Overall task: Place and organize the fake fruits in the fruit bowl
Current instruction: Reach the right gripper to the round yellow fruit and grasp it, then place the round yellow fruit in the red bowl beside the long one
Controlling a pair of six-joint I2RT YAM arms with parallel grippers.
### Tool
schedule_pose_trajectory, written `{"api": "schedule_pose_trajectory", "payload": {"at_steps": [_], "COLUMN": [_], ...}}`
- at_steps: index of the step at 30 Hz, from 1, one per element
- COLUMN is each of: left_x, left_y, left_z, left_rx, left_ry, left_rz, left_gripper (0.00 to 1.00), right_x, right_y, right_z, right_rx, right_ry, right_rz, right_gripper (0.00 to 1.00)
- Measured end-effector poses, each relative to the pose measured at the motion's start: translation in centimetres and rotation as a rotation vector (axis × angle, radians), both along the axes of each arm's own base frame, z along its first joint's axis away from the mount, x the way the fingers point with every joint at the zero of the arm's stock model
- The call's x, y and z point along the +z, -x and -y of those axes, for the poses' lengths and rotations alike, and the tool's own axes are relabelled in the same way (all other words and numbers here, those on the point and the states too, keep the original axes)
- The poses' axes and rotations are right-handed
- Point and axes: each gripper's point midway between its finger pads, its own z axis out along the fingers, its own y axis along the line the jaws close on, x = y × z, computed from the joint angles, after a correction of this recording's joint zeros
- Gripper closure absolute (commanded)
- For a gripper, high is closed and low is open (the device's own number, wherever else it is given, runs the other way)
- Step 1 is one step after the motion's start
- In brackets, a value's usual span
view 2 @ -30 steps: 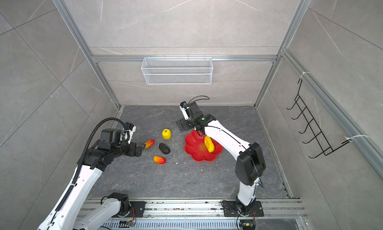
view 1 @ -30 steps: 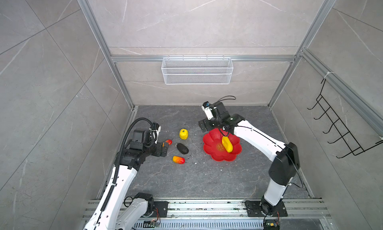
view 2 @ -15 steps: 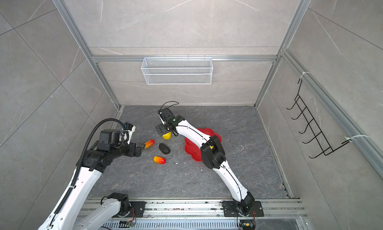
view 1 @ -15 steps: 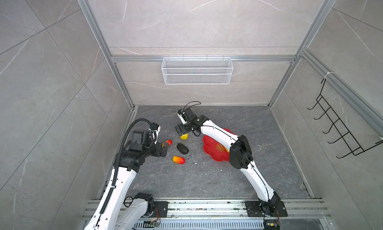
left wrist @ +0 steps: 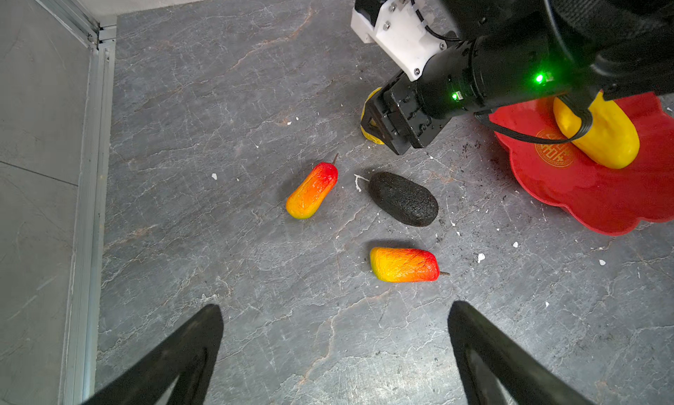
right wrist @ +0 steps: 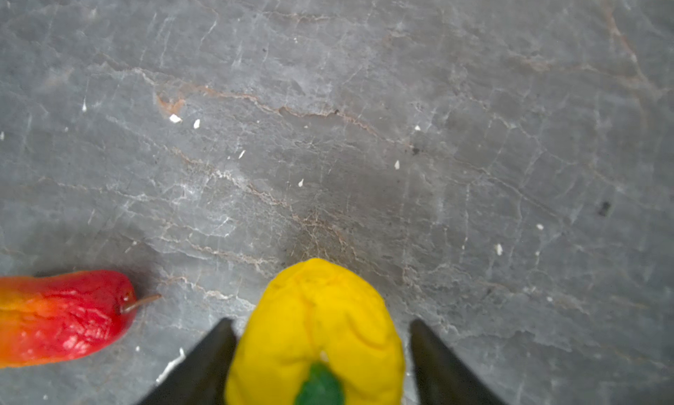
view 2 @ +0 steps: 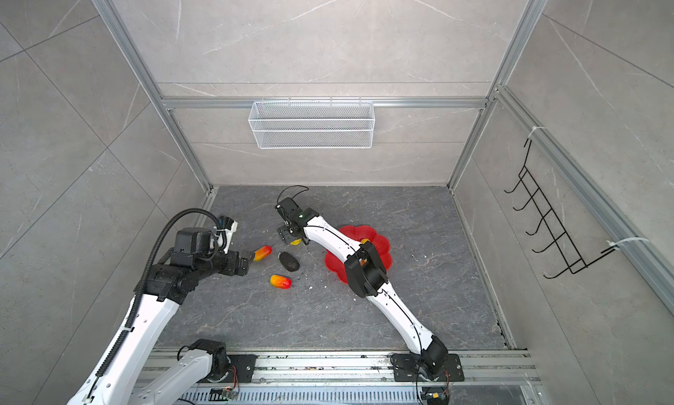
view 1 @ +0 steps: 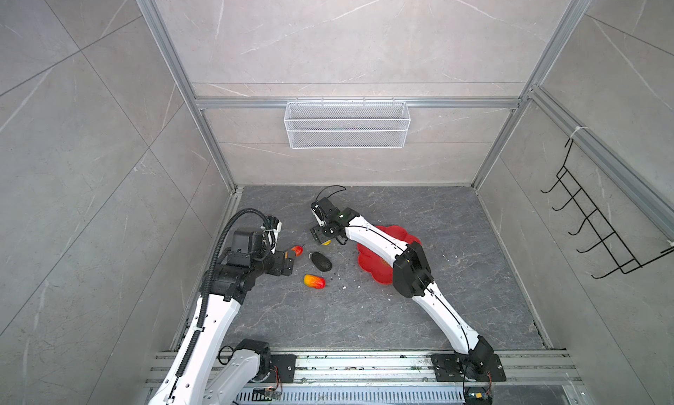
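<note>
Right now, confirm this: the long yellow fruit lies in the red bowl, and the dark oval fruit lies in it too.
Not quite. The long yellow fruit does lie in the red bowl, but the dark oval fruit lies on the grey tabletop outside it, clear of its rim; the left wrist view shows this.

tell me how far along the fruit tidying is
Done: one long yellow plastic fruit lies in the glossy red flower-shaped dish. In hand: the right gripper straddles the round yellow plastic fruit; a firm grip isn't clear. Remaining: the dark blackish oval fruit and two red-orange oblong fruits lie outside the dish, with the left gripper open near them.
</note>
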Motion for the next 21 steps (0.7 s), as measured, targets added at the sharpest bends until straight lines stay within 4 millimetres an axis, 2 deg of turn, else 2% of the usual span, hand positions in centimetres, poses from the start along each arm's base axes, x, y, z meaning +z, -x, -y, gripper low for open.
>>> {"api": "schedule_pose_trajectory", "payload": {"at_steps": [4,8,12,15,18,21], "left_x": [0.0,-0.1,-0.1,-0.2,-0.1,0.2], "left_y": [0.0,0.0,0.0,0.0,0.0,0.2], "left_z": [0.0,-0.1,-0.2,-0.2,-0.2,-0.3], "left_rx": [0.001,0.003,0.008,0.009,0.009,0.009], "left_ry": [-0.001,-0.003,-0.007,-0.009,-0.008,-0.005], "left_rz": [0.001,-0.002,0.001,-0.002,0.001,0.014], "left_gripper": [0.00,0.00,0.00,0.00,0.00,0.00], "right_x": [0.5,0.9,1.5,4.2,8.9,14.0], "right_y": [-0.1,-0.1,0.2,0.8,1.9,3.4], "right_z": [-0.1,-0.2,0.2,0.9,2.7,5.7], "right_rx": [-0.003,0.009,0.037,0.065,0.080,0.067], "right_ry": [-0.009,-0.007,0.020,0.030,0.018,-0.017], "right_rz": [0.005,0.013,0.014,0.035,0.077,0.135], "right_gripper": [0.43,0.56,0.57,0.57,0.56,0.56]}}
